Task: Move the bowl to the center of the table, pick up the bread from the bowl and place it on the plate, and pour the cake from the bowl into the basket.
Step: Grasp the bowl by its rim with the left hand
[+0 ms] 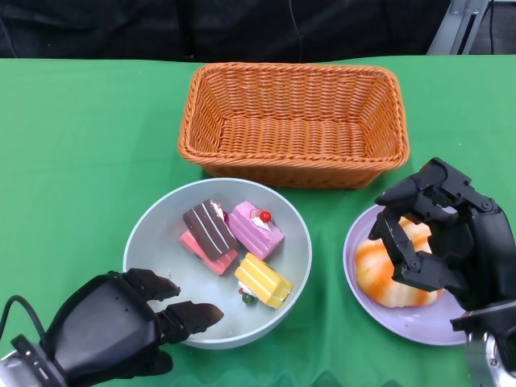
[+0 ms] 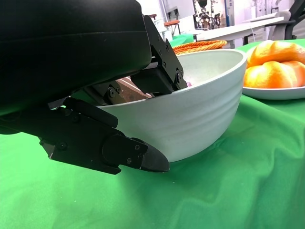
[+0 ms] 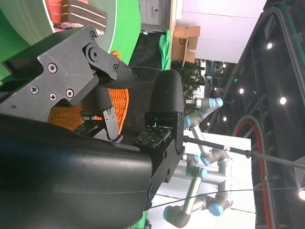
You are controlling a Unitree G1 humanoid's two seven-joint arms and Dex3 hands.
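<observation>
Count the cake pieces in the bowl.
4, all in the bowl: chocolate cake over red cake on the left, pink cake far right, yellow cake nearest. None visibly hidden.

Table (image 1: 72, 153), green-covered: basket (image 1: 294, 122) set beyond both hands; bowl (image 1: 157, 234) at left hand (image 1: 121, 326); plate (image 1: 359, 278) under right hand (image 1: 439, 234).

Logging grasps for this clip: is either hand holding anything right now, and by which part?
The left hand is open at the bowl's near rim, not gripping it, fingers inside and outside the wall. The right hand is over the bread on the plate; it holds nothing.
</observation>
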